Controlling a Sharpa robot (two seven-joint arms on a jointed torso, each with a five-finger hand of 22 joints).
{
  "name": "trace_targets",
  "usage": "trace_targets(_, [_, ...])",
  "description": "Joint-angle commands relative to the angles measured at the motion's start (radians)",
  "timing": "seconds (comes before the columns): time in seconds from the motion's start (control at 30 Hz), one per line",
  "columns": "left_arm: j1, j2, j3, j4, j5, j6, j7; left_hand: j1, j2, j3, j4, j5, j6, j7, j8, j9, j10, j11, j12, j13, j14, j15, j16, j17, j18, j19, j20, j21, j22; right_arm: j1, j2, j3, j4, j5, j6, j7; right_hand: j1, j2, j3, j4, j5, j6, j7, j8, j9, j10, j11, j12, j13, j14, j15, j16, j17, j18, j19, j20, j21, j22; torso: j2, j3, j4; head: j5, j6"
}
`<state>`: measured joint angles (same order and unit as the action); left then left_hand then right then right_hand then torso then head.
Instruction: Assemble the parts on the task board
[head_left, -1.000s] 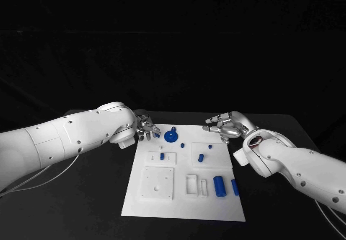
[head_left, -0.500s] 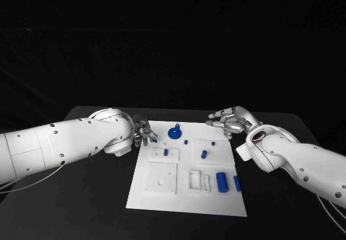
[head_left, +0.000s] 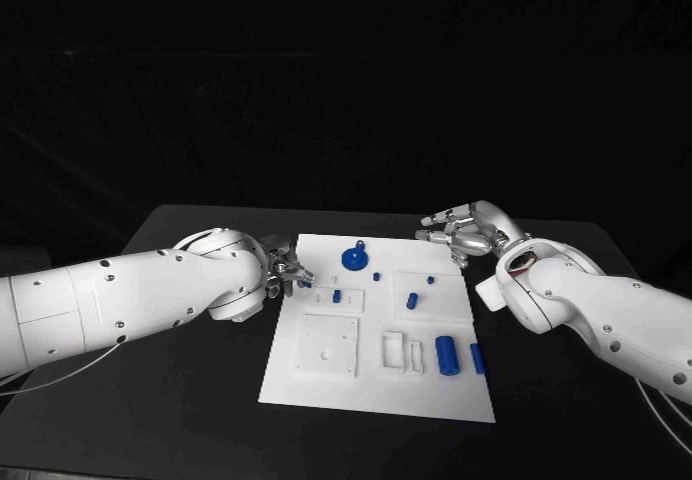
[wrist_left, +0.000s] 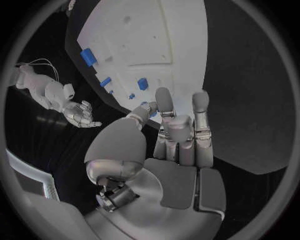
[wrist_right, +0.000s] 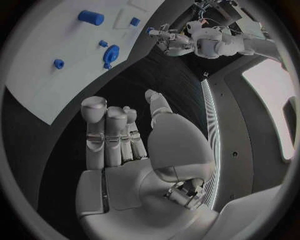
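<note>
Right, here is the picture as it stands.

Left hand: the left hand hovers at the left edge of the task board, fingers closed in the left wrist view, a small blue piece between them.

Right hand: the right hand sits off the board's far right corner over the black table, fingers lined up side by side and empty in the right wrist view.

Nearest part: a small blue piece is held in the left fingertips at the board's edge.

Parts further in: the round blue part with a stem stands near the far edge, small blue pegs are scattered mid-board, and two blue cylinders lie near the right edge beside the white slotted blocks.

Risk one: I'd say the small piece in the left fingers is the danger; a blunt approach could knock it loose onto the table.

Risk two: the pieces are tiny against those fingers, so a pinch could slip and flick one away.

Risk three: the board looks unfixed, and a sideways push could shift it and spoil every target.

Progress: my read is early, most parts looking unseated.
</note>
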<state>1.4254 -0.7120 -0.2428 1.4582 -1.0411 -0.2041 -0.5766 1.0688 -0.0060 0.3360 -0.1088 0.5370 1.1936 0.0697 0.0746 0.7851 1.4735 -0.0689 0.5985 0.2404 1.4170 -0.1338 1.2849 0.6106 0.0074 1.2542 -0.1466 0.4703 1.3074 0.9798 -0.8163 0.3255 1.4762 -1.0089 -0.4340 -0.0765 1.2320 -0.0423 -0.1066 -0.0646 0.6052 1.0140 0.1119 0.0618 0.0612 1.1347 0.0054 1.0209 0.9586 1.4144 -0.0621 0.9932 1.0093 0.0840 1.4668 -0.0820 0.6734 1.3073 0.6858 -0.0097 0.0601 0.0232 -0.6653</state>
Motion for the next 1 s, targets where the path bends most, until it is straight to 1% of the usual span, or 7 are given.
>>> trace_targets(0.03, [-0.010,0.007,0.000,0.002,-0.017,-0.060,-0.006,0.005,0.003,0.086,-0.083,0.002,0.168,-0.103,-0.005,-0.001,0.043,-0.016,0.003,0.001,0.004,-0.001,0.006,0.001,0.015,-0.002,0.004,0.007,0.021,0.000,-0.001,0.000,0.001,-0.003,0.001,0.010,-0.006,-0.001,0.007,0.001,0.006,0.008,-0.002,0.001,0.002,-0.006,0.002,-0.002,-0.001,-0.006,-0.001,-0.006,-0.001,0.017,0.012,0.001,-0.003,0.076,-0.002,0.0000,-0.0005,-0.004,-0.004])
trace_targets(0.17, [-0.023,0.015,0.000,-0.001,-0.023,-0.065,-0.005,0.005,0.003,0.088,-0.082,0.002,0.168,-0.103,-0.005,-0.002,0.043,-0.016,0.005,0.002,0.004,-0.001,0.009,0.004,0.016,-0.003,0.005,0.009,0.021,0.000,-0.001,0.000,0.003,-0.003,0.001,0.011,-0.006,-0.001,0.008,0.001,0.006,0.008,-0.002,0.000,0.002,-0.004,0.001,-0.001,0.000,-0.005,-0.001,-0.004,0.001,0.017,0.013,0.001,-0.001,0.077,0.001,0.0012,-0.0002,-0.006,-0.005])
trace_targets(0.23, [-0.027,0.018,0.000,-0.003,-0.024,-0.066,-0.005,0.004,0.002,0.088,-0.082,0.001,0.168,-0.103,-0.005,-0.002,0.043,-0.016,0.007,0.002,0.005,-0.001,0.010,0.006,0.016,-0.003,0.005,0.010,0.021,0.000,-0.001,0.000,0.003,-0.003,0.001,0.011,-0.006,-0.001,0.008,0.001,0.006,0.008,-0.002,0.000,0.002,-0.004,0.001,-0.001,0.000,-0.005,-0.001,-0.004,0.001,0.017,0.013,0.001,-0.001,0.077,0.001,0.0017,-0.0001,-0.008,-0.006])
trace_targets(0.33, [-0.034,0.026,0.000,-0.010,-0.027,-0.065,-0.004,0.004,0.002,0.088,-0.082,0.001,0.168,-0.103,-0.005,-0.002,0.043,-0.016,0.007,0.002,0.005,-0.001,0.010,0.006,0.016,-0.003,0.005,0.010,0.021,0.000,-0.002,0.000,0.005,-0.003,0.001,0.011,-0.006,-0.001,0.008,0.001,0.006,0.008,-0.002,0.000,0.002,-0.004,0.001,-0.001,0.000,-0.005,-0.001,-0.004,0.001,0.017,0.013,0.001,-0.001,0.077,0.001,0.0008,0.0019,-0.011,-0.007])
trace_targets(0.5, [-0.044,0.041,0.000,-0.018,-0.029,-0.059,-0.002,0.003,0.003,0.090,-0.083,0.002,0.169,-0.104,-0.004,-0.001,0.043,-0.016,0.009,0.003,0.004,-0.001,0.012,0.007,0.017,-0.004,0.005,0.013,0.021,0.000,-0.002,0.000,0.006,-0.003,0.002,0.011,-0.006,-0.001,0.008,0.001,0.006,0.008,-0.002,0.000,0.002,-0.004,0.001,-0.001,0.000,-0.005,-0.001,-0.004,0.001,0.017,0.013,0.001,-0.001,0.077,0.001,-0.0001,0.0010,-0.013,-0.009])
trace_targets(0.77, [-0.055,0.061,0.000,-0.038,-0.032,-0.058,-0.001,0.002,0.003,0.090,-0.083,0.002,0.168,-0.103,-0.004,-0.001,0.043,-0.015,0.010,0.003,0.003,-0.001,0.012,0.005,0.017,-0.005,0.005,0.014,0.021,0.000,-0.002,0.000,0.007,-0.003,0.002,0.011,-0.006,-0.001,0.008,0.001,0.006,0.008,-0.002,0.000,0.002,-0.004,0.001,-0.001,0.000,-0.005,-0.001,-0.004,0.001,0.017,0.013,0.001,-0.001,0.077,0.001,-0.0005,0.0003,-0.016,-0.009])
trace_targets(1.0, [-0.059,0.067,0.000,-0.048,-0.035,-0.046,0.000,0.002,0.004,0.091,-0.083,0.002,0.167,-0.103,-0.004,0.001,0.043,-0.015,0.011,0.003,0.003,-0.002,0.013,0.005,0.017,-0.005,0.005,0.015,0.021,0.000,-0.002,0.000,0.009,-0.003,0.002,0.011,-0.006,-0.001,0.008,0.001,0.006,0.008,-0.002,0.000,0.002,-0.004,0.001,-0.001,0.000,-0.005,-0.001,-0.004,0.001,0.017,0.013,0.001,-0.001,0.077,0.002,-0.0003,0.0008,-0.018,-0.011])
